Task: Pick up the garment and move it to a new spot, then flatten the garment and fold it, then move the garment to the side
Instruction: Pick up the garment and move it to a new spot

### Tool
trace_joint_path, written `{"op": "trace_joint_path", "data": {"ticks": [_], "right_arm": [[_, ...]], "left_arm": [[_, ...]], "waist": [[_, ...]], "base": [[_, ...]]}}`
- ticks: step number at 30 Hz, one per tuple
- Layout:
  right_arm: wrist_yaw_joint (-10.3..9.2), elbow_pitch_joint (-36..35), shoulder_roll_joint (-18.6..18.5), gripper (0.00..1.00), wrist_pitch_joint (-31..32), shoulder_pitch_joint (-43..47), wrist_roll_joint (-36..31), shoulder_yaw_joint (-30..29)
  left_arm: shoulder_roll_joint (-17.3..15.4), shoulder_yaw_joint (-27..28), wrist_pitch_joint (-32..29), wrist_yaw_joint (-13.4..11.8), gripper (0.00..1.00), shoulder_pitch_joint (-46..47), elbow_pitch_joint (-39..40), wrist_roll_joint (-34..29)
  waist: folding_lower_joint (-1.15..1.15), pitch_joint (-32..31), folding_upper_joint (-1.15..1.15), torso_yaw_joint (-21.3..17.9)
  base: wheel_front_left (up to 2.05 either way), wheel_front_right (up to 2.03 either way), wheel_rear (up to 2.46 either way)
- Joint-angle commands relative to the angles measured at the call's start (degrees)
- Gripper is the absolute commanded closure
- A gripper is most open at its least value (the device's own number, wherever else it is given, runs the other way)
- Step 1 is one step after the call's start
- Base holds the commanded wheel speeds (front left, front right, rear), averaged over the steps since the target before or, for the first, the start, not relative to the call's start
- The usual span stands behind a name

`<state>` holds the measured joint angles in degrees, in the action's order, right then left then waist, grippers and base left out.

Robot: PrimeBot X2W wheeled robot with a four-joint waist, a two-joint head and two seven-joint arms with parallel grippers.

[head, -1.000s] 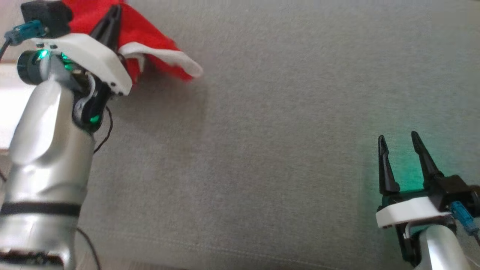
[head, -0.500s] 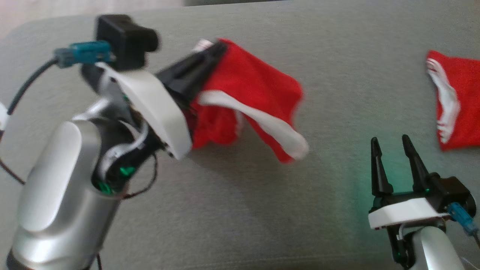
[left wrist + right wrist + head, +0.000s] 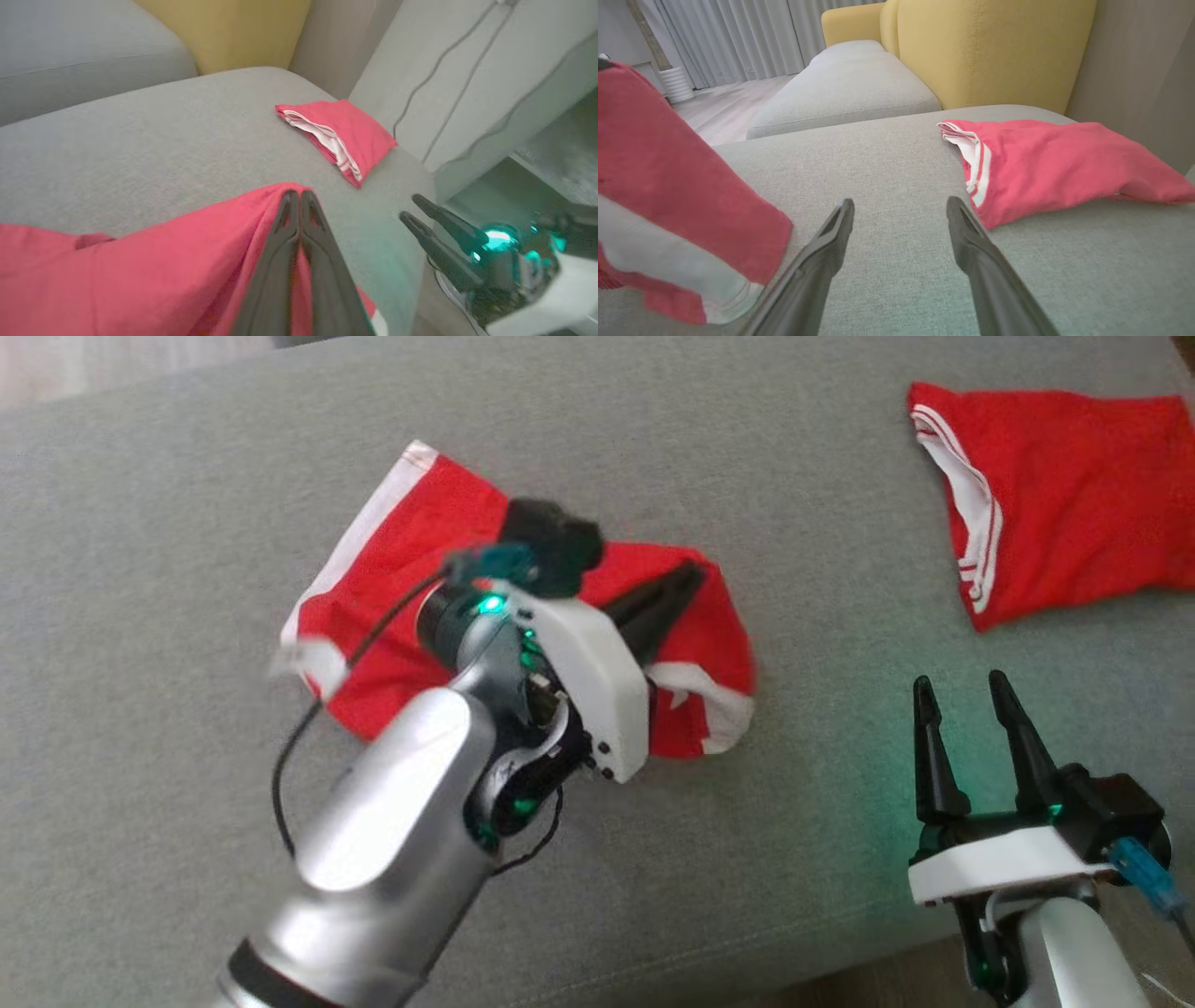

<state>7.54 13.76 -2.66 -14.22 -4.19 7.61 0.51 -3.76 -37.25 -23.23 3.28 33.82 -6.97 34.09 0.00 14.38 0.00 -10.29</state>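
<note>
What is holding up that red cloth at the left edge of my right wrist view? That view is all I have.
Observer: The left gripper. In the left wrist view its fingers are shut on a fold of the red garment with white trim.
Operator: Is the whole piece bunched up at that grip?
Observer: No. In the head view most of it spreads out over the grey cushion, away to the robot's left of the fingers. I cannot tell how much of it touches the cushion.
</note>
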Motion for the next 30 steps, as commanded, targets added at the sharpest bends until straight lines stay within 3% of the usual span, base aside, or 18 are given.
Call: {"op": "trace_joint_path", "data": {"ticks": [1, 2, 3, 10, 13, 17, 23, 30], "right_arm": [[-0.05, -1.5, -0.2, 0.0, -0.8, -2.0, 0.3, 1.4], [-0.05, -1.5, -0.2, 0.0, -0.8, -2.0, 0.4, 1.5], [-0.05, -1.5, -0.2, 0.0, -0.8, -2.0, 0.4, 1.5], [-0.05, -1.2, -0.2, 0.0, -0.8, -1.1, -0.3, -0.1], [-0.05, -1.2, -0.2, 0.0, -0.8, -0.2, -0.7, -1.0], [-0.05, -1.5, -0.2, 0.0, -0.8, 1.1, -1.6, -2.3], [-0.05, -2.2, -0.2, 0.0, -0.8, 3.8, -3.5, -4.9], [-0.05, -2.6, -0.2, 0.0, -0.8, 6.1, -4.3, -6.3]], "left_arm": [[0.2, 1.6, 5.0, -1.6, 1.0, 1.2, -1.0, -1.0], [0.5, 0.7, 7.7, -2.0, 0.74, 1.1, -2.8, -0.9], [0.7, -0.3, 9.9, -2.2, 0.02, 1.1, -4.4, -0.6], [0.9, -5.8, 23.0, -7.3, 0.0, -0.7, -7.7, 4.0], [0.6, -4.5, 28.1, -10.1, 0.0, -3.3, -8.0, 3.1], [-2.2, -1.5, 34.2, -13.8, 0.0, -9.2, -7.3, 2.3], [-5.7, 2.7, 37.9, -17.7, 0.0, -20.4, -5.9, 0.8], [-6.0, 8.4, 38.2, -18.3, 0.0, -28.1, -1.4, -4.6]], "waist": [[0.0, 0.3, 0.0, -0.7], [0.0, 0.3, 0.0, -0.8], [0.0, 0.2, 0.0, -0.9], [0.0, -1.3, 0.0, 0.4], [0.0, -2.5, 0.0, 1.7], [0.0, -4.2, 0.0, 3.8], [0.0, -7.2, 0.0, 8.3], [0.0, -9.0, 0.0, 11.6]], "base": [[0.0, 0.0, 0.0], [0.0, 0.0, 0.0], [0.0, 0.0, 0.0], [0.0, 0.0, 0.0], [0.0, 0.0, 0.0], [0.0, 0.0, 0.0], [0.0, 0.0, 0.0], [0.0, 0.0, 0.0]]}}
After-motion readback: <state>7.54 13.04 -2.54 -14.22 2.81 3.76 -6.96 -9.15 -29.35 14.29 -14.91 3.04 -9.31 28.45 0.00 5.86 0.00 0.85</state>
